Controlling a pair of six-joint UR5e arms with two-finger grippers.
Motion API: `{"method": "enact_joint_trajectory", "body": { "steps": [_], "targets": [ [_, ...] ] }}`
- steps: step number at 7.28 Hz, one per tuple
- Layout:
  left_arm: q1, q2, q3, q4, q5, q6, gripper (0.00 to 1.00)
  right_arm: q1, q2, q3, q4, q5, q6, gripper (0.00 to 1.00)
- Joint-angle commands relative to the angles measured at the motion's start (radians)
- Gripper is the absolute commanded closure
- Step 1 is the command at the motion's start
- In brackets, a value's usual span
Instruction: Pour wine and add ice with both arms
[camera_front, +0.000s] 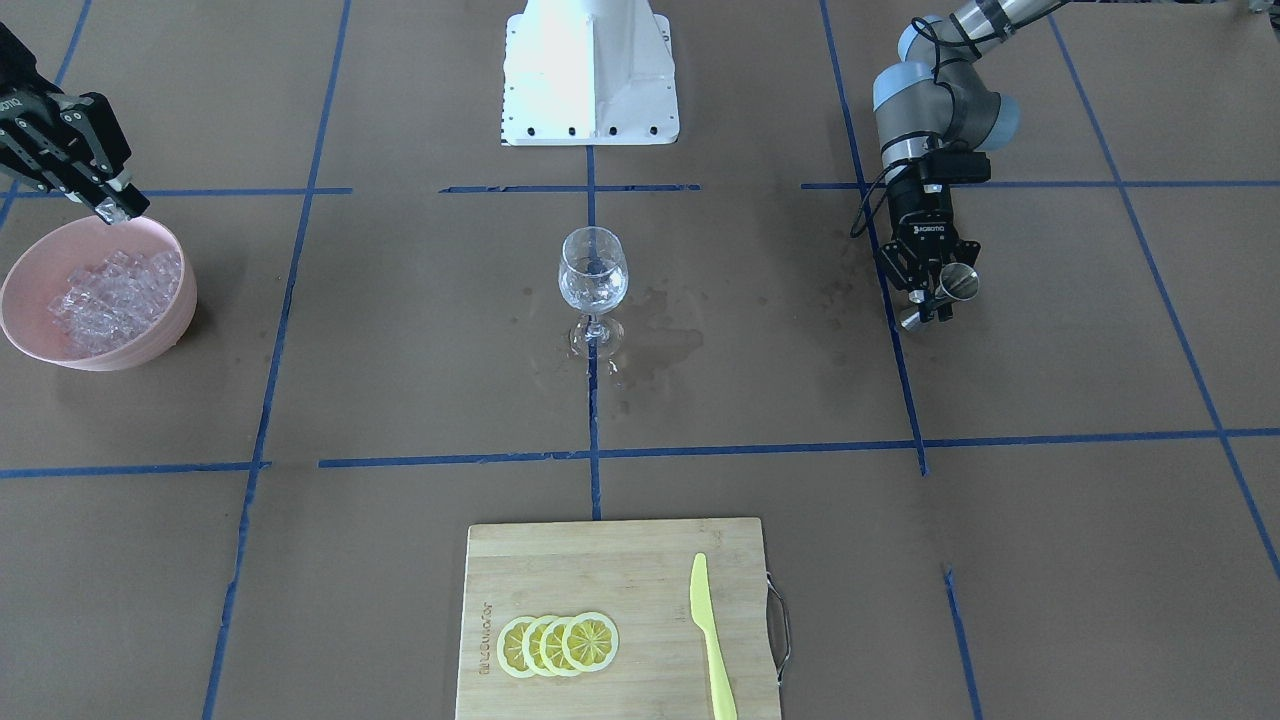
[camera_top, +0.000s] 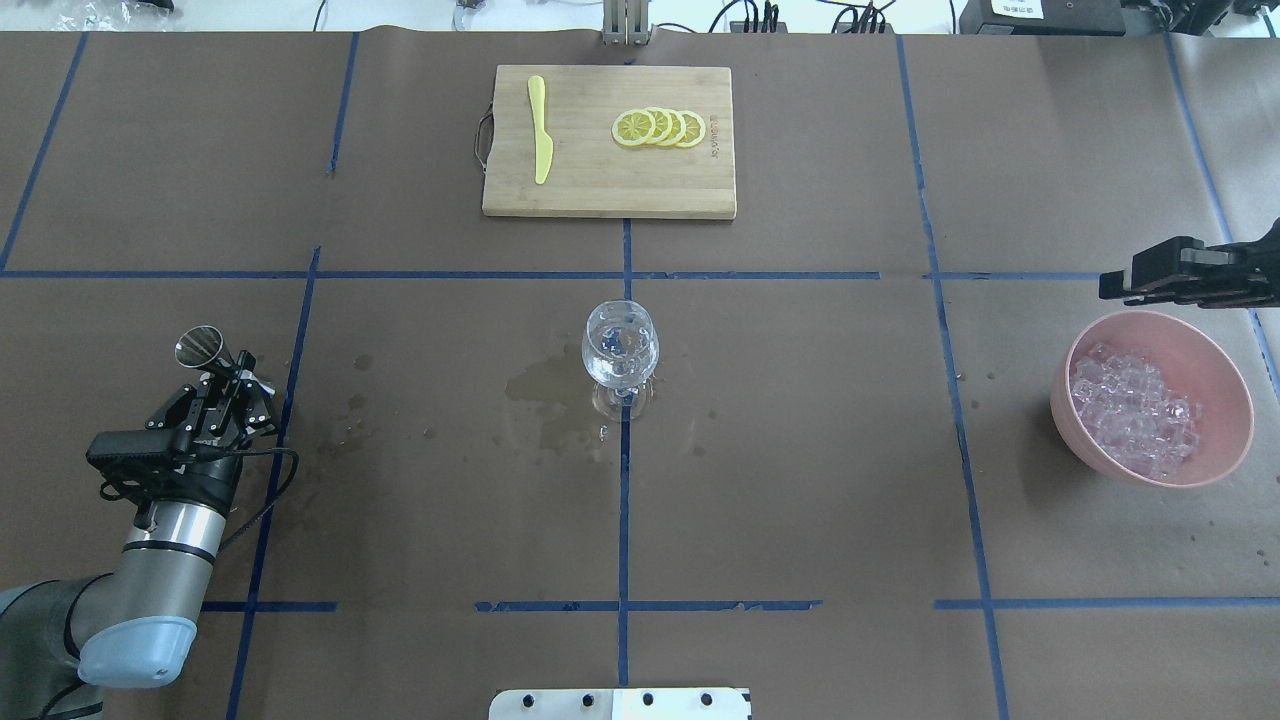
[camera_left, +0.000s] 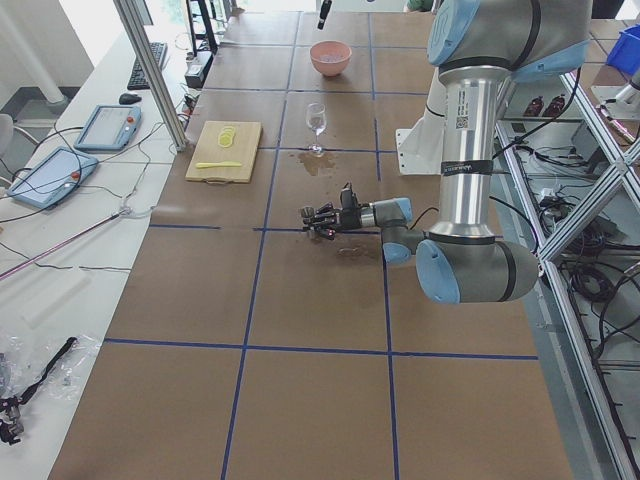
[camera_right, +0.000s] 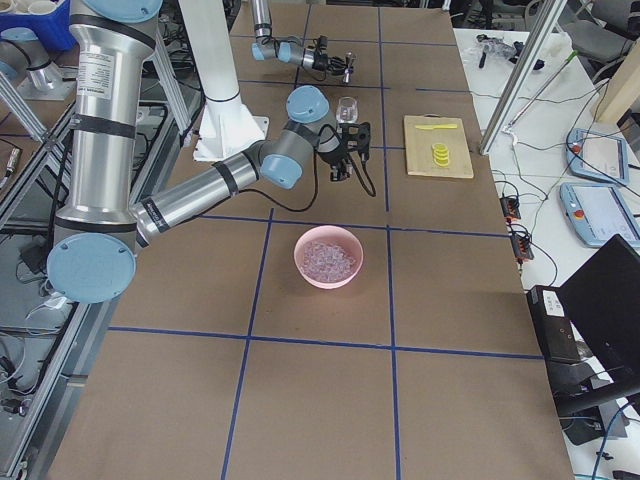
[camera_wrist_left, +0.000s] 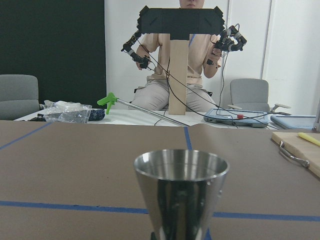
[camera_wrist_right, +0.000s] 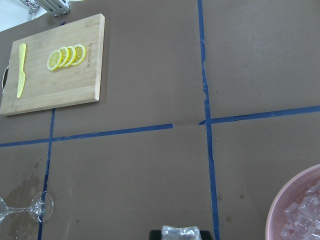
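My right gripper (camera_front: 112, 208) pinches one ice cube (camera_wrist_right: 180, 233) just above the pink bowl (camera_front: 170, 335); my left gripper (camera_front: 935, 295) clamps the jigger (camera_front: 958, 284). This looks like the icing step. Next I should carry the cube leftward, well across to the wine glass (camera_front: 593, 272), and release it over the mouth.

The table (camera_top: 800, 450) is brown, crossed by a grid of blue tape lines (camera_top: 624, 500), with darker wet blotches (camera_top: 535, 385) beside the clear, colourless glass (camera_top: 620, 350) at its middle. Near the robot's right edge a pink bowl (camera_top: 1215, 365) holds whitish, glassy ice (camera_top: 1130, 415); at the far edge a pale wooden board (camera_top: 590, 190) carries yellow lemon slices (camera_top: 660, 127) and a yellow-green knife (camera_top: 540, 130). The left gripper (camera_top: 238, 372) is black, the jigger (camera_top: 200, 345) in it shiny silver, and its arm (camera_top: 165, 555) grey with pale blue caps (camera_top: 140, 650).
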Motion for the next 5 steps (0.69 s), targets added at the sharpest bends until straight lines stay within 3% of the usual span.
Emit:
{"method": "enact_joint_trajectory", "body": {
  "steps": [1,5],
  "targets": [
    [0.006,-0.008,0.011,0.003,0.000,0.000,0.91,0.000,0.014,0.005,0.001,0.000,0.011,1.00],
    [0.006,-0.004,0.013,0.003,-0.003,0.000,0.89,-0.002,0.048,0.005,0.001,0.006,0.060,1.00]
  ]
}}
